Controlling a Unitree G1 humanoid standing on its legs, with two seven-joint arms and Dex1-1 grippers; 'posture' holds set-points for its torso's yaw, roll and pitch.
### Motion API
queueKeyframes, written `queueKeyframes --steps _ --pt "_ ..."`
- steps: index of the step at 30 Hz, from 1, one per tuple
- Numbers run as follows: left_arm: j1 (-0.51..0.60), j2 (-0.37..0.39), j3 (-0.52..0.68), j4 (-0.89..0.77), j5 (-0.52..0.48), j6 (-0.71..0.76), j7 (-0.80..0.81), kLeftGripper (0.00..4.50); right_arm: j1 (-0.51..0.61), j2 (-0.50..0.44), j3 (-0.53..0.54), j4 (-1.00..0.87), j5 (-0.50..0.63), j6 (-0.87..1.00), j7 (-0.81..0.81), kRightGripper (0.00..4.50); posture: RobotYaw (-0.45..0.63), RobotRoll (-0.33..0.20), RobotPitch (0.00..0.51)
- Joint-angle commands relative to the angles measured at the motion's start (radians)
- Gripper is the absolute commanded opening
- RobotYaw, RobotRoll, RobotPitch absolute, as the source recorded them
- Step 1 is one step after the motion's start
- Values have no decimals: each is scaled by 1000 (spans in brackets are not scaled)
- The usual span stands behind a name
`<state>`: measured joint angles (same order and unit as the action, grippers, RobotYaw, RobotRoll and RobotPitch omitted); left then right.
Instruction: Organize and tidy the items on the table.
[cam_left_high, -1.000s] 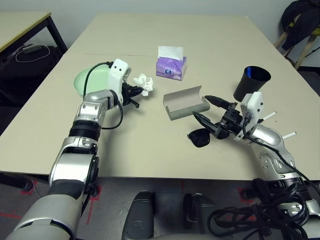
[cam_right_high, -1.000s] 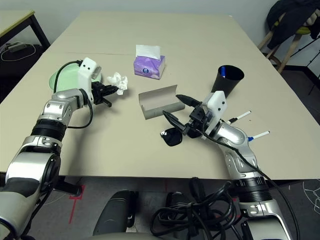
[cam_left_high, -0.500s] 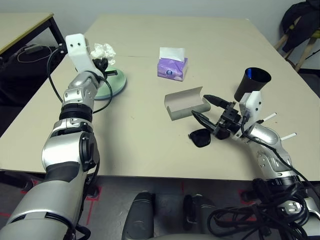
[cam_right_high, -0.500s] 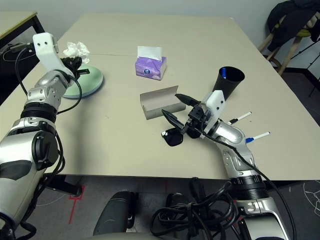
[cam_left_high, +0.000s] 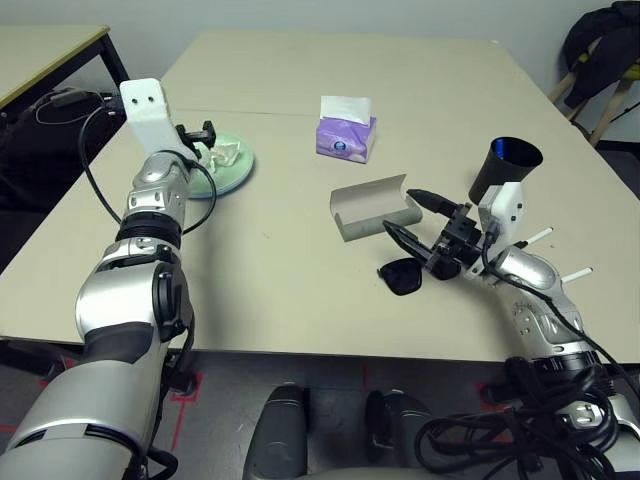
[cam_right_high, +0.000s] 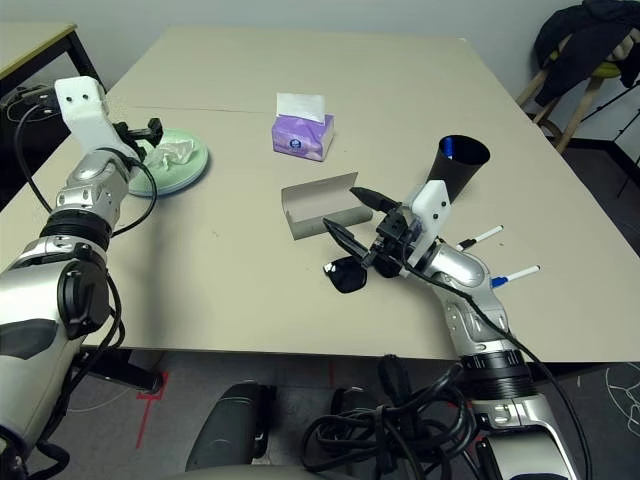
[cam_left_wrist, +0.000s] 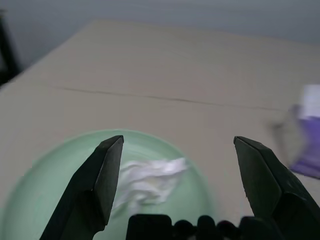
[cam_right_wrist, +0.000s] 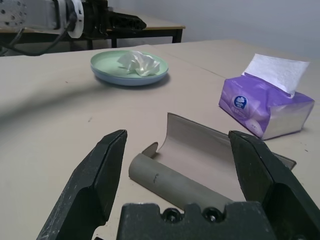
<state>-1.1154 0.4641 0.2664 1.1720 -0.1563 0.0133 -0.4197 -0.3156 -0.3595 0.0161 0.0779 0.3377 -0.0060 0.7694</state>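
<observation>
tissue (cam_left_high: 224, 152) on green plate (cam_left_high: 236, 170) (table's left) | left gripper (cam_left_high: 199, 135) open above

I can't read any text from here. The purple tissue box (cam_right_wrist: 265, 109) at the far middle of the table (cam_left_high: 300, 290) carries a round blue-and-white emblem on its side, but its lettering is too small to make out.

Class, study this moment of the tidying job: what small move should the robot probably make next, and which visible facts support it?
Probably lower the right gripper onto the black sunglasses and close on them. Its jaws stand open above them, and the grey glasses case lies open alongside. The tissue already rests on the green plate, with the open left gripper above it.
</observation>
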Motion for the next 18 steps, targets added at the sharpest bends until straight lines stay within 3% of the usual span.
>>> queueKeyframes --steps 1,5,11,18 --pt "79 -17 -82 -152 -44 57 -399 4459 -29 -10 0 -21 -30 62 -47 4500 169 0 77" --pt "212 -4 -161 -363 -62 22 -627 4459 -71 -27 28 -38 -49 115 -39 4500 186 0 87" --pt "354 14 -238 -581 -83 69 -789 4459 -139 -39 36 -50 -35 157 9 4500 203 0 94" --pt "483 5 -273 -730 -121 13 -879 4459 -167 -87 26 -73 -23 193 78 4500 181 0 121"
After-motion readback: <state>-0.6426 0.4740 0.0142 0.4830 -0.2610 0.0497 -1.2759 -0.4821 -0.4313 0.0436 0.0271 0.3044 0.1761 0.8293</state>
